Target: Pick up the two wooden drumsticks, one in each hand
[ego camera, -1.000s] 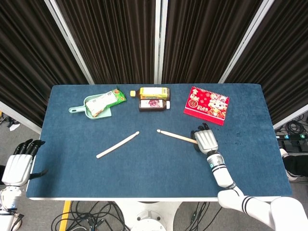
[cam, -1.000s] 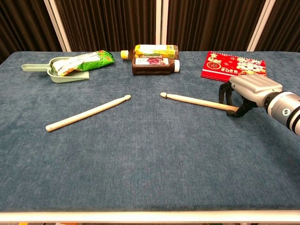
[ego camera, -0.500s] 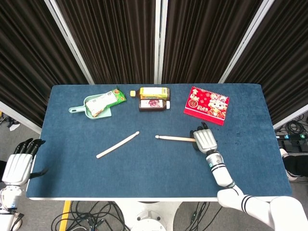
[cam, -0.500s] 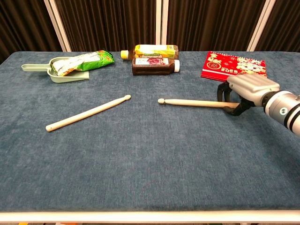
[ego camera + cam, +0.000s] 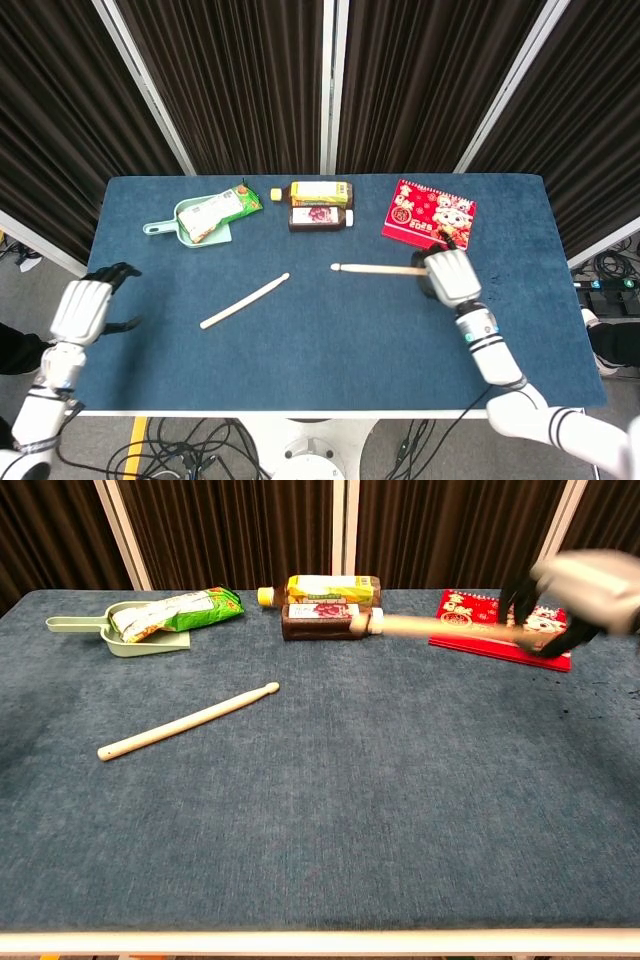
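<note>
One wooden drumstick (image 5: 245, 300) (image 5: 188, 721) lies flat on the blue table, left of centre, tip toward the back right. The other drumstick (image 5: 378, 269) (image 5: 440, 626) is in the air, held level, its tip pointing left. My right hand (image 5: 449, 275) (image 5: 578, 585) grips its butt end and shows blurred in the chest view. My left hand (image 5: 88, 307) hovers over the table's left edge with fingers apart, holding nothing, well left of the lying stick. The chest view does not show it.
Along the back stand a green scoop (image 5: 178, 224) with a snack packet (image 5: 222, 208), a bottle with a yellow label (image 5: 318, 192), a brown bottle (image 5: 318, 216) and a red calendar (image 5: 430, 216). Black curtains hang behind the table.
My right hand has lifted its drumstick off the table and carried it up and to the right. My left hand has come from beyond the left edge in toward the table.
</note>
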Available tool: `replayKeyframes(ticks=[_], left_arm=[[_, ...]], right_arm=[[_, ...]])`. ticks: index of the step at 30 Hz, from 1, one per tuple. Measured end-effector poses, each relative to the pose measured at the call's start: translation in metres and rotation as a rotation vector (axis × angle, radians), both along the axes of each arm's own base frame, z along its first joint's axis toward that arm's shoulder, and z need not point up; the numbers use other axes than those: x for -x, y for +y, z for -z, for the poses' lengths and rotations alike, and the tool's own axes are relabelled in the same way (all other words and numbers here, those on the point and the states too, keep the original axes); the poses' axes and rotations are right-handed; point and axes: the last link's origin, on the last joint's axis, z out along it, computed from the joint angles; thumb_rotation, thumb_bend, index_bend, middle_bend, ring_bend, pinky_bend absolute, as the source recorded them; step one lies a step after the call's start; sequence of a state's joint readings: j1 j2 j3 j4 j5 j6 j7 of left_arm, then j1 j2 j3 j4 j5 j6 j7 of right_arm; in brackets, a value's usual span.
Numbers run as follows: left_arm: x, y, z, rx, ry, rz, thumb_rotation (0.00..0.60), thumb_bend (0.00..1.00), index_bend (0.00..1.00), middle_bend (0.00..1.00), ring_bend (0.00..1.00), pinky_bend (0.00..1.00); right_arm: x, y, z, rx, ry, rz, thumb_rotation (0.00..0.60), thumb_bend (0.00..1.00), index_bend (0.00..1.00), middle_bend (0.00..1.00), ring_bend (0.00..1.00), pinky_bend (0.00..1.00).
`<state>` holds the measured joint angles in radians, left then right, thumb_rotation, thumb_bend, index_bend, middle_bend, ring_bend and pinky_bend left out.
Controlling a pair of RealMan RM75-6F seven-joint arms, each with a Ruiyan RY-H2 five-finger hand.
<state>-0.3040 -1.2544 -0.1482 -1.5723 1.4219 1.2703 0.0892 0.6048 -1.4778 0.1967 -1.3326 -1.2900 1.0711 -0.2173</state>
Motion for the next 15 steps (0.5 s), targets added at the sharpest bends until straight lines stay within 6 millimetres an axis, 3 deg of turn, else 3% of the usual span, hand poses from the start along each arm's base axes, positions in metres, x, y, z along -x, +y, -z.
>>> replayKeyframes(ticks=[3, 9, 15], left_arm=[[-0.016, 0.014, 0.015, 0.018, -0.006, -0.013, 0.6, 0.1, 0.43, 0.44, 0.59, 0.73], [-0.041, 0.035, 0.061, 0.092, 0.031, -0.07, 0.6, 0.1, 0.46, 0.46, 0.63, 0.77], [-0.057, 0.041, 0.111, 0.161, 0.097, -0.141, 0.6, 0.12, 0.47, 0.47, 0.66, 0.8]], right_arm=[[-0.001, -0.001, -0.028, 0.052, -0.036, -0.008, 0.6, 0.67, 0.66, 0.61, 0.34, 0.12], [0.006, 0.006, -0.062, 0.106, -0.066, 0.001, 0.6, 0.67, 0.66, 0.61, 0.34, 0.12], [0.018, 0.01, -0.07, 0.094, -0.05, 0.041, 0.6, 0.67, 0.66, 0.6, 0.34, 0.12]])
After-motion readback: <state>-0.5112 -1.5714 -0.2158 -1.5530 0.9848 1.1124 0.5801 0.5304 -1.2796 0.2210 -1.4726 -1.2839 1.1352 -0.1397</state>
